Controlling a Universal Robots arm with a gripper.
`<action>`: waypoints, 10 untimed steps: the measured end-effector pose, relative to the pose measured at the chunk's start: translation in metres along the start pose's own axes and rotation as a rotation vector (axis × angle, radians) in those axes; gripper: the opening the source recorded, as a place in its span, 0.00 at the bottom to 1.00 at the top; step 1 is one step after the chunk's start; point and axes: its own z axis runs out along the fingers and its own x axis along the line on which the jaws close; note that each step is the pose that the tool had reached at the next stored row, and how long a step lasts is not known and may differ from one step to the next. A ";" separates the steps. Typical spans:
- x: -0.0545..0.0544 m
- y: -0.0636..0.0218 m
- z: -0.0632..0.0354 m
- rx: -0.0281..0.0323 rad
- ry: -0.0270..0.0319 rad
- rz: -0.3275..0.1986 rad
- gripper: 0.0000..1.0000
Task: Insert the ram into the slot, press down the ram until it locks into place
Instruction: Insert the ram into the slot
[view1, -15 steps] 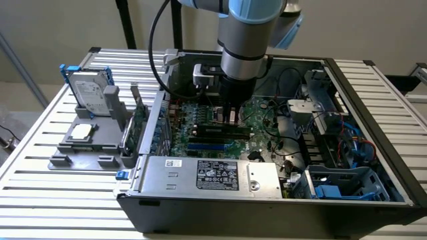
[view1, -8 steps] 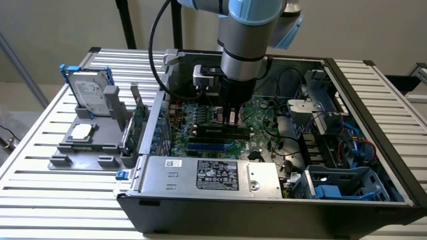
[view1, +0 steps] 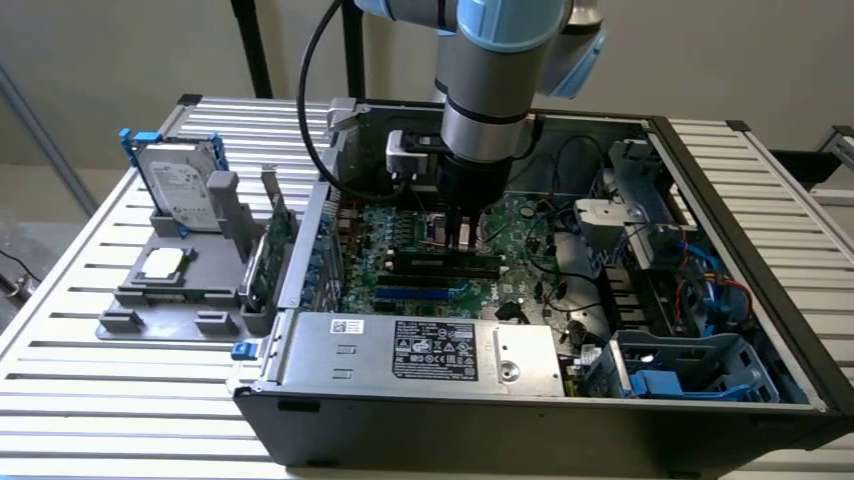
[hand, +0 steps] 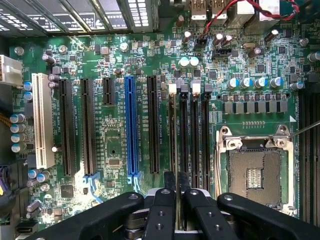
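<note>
Holding the ram (hand: 174, 145) edge-on above the slot (hand: 172, 89)

A hard drive (view1: 180, 190) in its grey fixture (view1: 160, 290) sits by the tabletop (view1: 80, 300) edge on the exterior view's left, out of my way. My fingers (hand: 170, 181) are clamped on the ram, over the black socket nearest the blue socket (hand: 131, 125). Any skew and pressing jams it on the end clips, I judge. Cables (view1: 567, 300) crowd the case (view1: 534, 420) further right.

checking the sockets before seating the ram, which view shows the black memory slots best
The wrist view: the four parallel black memory slots run nearly full length, seen from above, with their end clips visible. The exterior view shows them at a slant, just beneath the gripper.
</note>
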 end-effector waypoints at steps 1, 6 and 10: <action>0.000 0.0000 0.0001 0.0000 -0.0001 0.000 0.14; 0.000 0.0002 0.0005 -0.0001 0.0003 -0.003 0.14; 0.000 0.0006 0.0032 -0.0002 0.0006 -0.006 0.14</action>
